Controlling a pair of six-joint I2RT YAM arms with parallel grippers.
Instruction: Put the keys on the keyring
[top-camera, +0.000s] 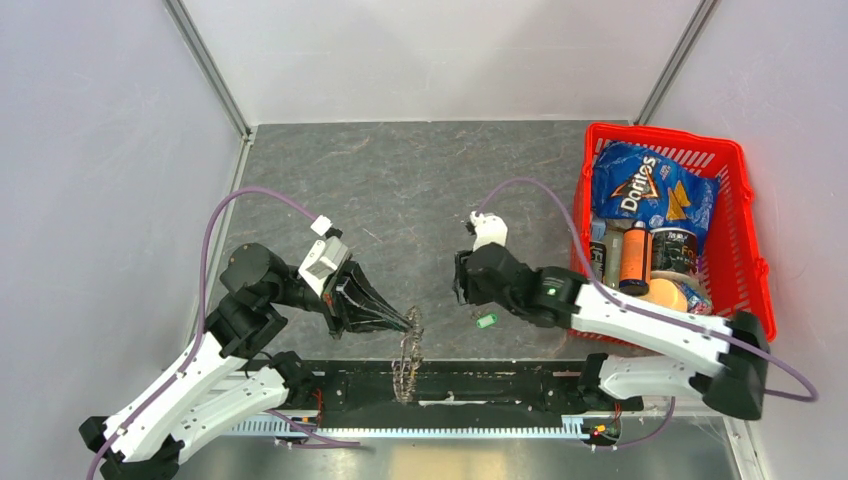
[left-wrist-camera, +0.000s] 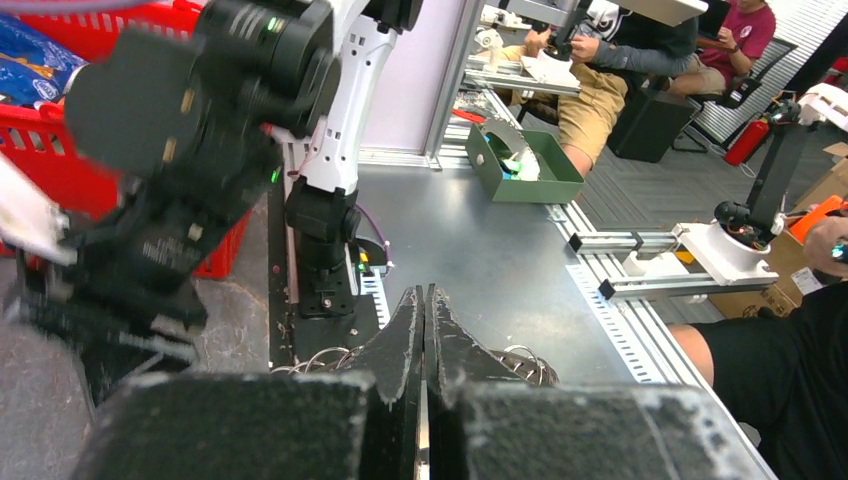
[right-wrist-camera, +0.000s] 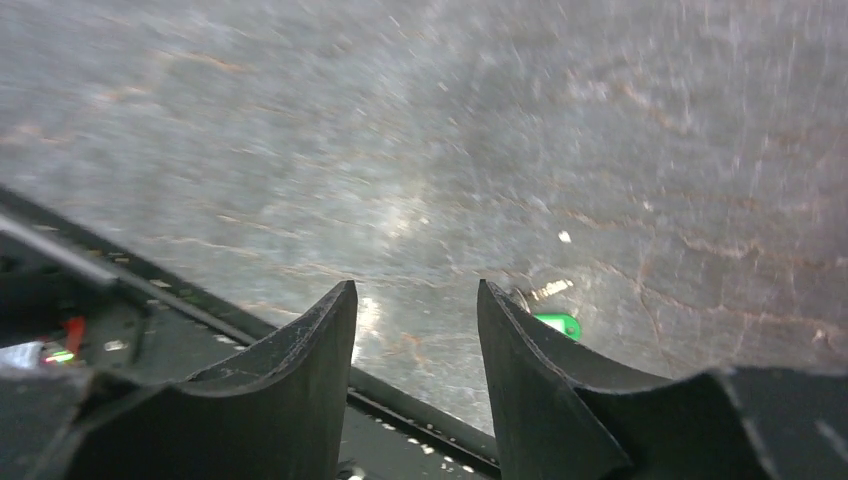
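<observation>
The keyring (top-camera: 407, 357), a ring fringed with grey metal keys, hangs in the air above the table's front edge. My left gripper (top-camera: 411, 322) is shut on its top rim. In the left wrist view the fingers (left-wrist-camera: 424, 296) are pressed together, with wire loops of the ring (left-wrist-camera: 524, 361) showing on both sides. The green-headed key (top-camera: 487, 321) lies flat on the grey table. My right gripper (top-camera: 463, 293) hovers open and empty just left of it. In the right wrist view the key (right-wrist-camera: 556, 323) shows just right of the open gripper (right-wrist-camera: 416, 292). The black-headed key is out of view.
A red basket (top-camera: 748, 205) at the right holds a Doritos bag (top-camera: 645, 190), bottles and cans. A black rail (top-camera: 500, 385) runs along the front edge under the keyring. White walls close the left and back.
</observation>
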